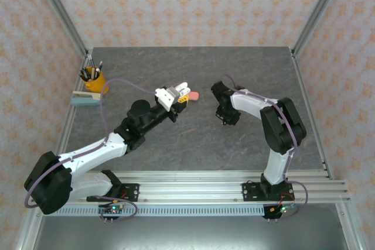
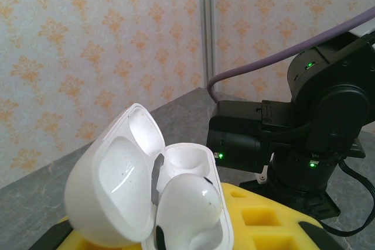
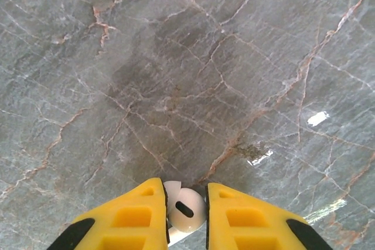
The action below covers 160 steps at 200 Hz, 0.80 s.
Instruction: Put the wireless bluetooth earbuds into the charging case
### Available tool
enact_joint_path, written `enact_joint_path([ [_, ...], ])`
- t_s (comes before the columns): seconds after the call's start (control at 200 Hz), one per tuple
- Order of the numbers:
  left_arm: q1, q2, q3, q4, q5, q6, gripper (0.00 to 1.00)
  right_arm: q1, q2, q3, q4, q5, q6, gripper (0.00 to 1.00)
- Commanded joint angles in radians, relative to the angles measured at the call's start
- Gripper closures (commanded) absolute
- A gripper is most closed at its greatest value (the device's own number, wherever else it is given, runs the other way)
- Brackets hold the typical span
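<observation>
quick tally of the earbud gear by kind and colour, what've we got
white case: 1
white earbuds: 2, one in the right claw, another apparently seated in the case
coral-pink piece: 1
total: 4

Grey marbled table [image 1: 193, 144]; pen cup [image 1: 95, 81], pale block [image 1: 85, 99] far-left.

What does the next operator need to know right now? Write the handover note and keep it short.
Left gripper: shut on the white charging case, lid open.
Right gripper: shut on one white earbud over the table, apart from the case.
A coral-pink item lies beside the left gripper; too small to identify.
Done: case open, earbud gripped.
Left: seat this earbud; the case's far socket looks empty.
</observation>
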Motion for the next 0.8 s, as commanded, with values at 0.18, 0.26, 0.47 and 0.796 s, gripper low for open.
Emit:
enact_joint_path([
  [0.18, -0.001, -0.009, 0.016, 0.024, -0.019, 0.012, 1.0, -0.009, -0.039, -0.057, -0.015, 0.02, -0.052, 0.82],
  [0.26, -0.001, -0.012, 0.014, 0.018, -0.021, 0.015, 1.0, -0.009, -0.047, -0.062, 0.001, 0.022, -0.07, 0.83],
  [0.47, -0.001, -0.022, 0.013, 0.006, -0.025, 0.019, 1.0, -0.009, -0.089, -0.073, 0.045, 0.035, -0.134, 0.83],
  [0.796, -0.001, -0.019, 0.017, -0.011, -0.033, 0.022, 1.0, -0.009, -0.13, -0.102, 0.091, 0.039, -0.2, 0.83],
])
